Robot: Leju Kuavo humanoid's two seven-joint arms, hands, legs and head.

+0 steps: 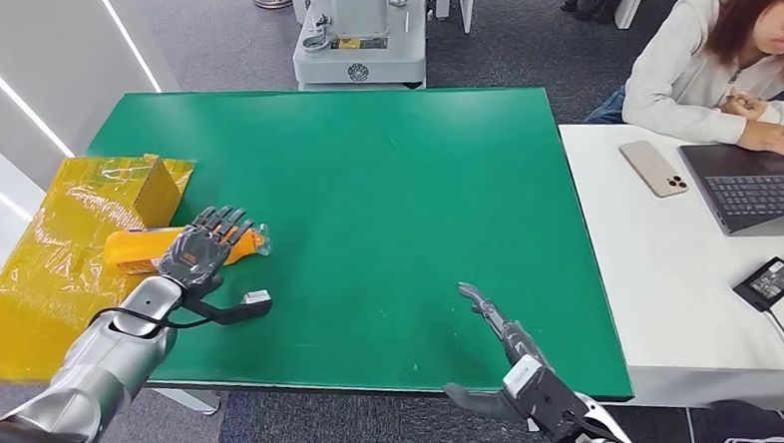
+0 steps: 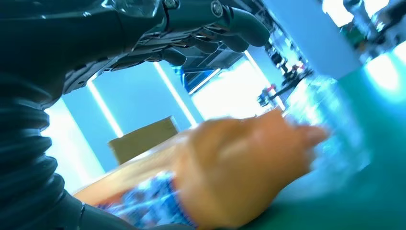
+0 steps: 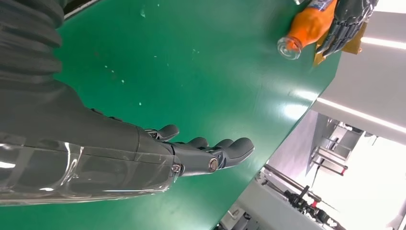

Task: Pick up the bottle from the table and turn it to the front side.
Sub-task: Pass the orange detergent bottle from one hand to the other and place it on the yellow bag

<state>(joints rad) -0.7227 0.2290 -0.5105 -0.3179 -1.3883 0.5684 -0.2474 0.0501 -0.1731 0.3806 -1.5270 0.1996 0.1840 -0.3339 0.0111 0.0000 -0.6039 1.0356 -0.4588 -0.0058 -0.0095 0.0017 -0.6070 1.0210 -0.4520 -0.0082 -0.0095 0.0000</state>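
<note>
Head view: left hand [image 1: 202, 252] lies spread over the orange bottle [image 1: 135, 250] at nine o'clock, grip unclear; right hand [image 1: 492, 312] reaches forward flat, fingers straight, empty.

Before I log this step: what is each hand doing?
Left hand: over the lying bottle, fingers spread, not gripping it.
Right hand: open, holding nothing.
</note>
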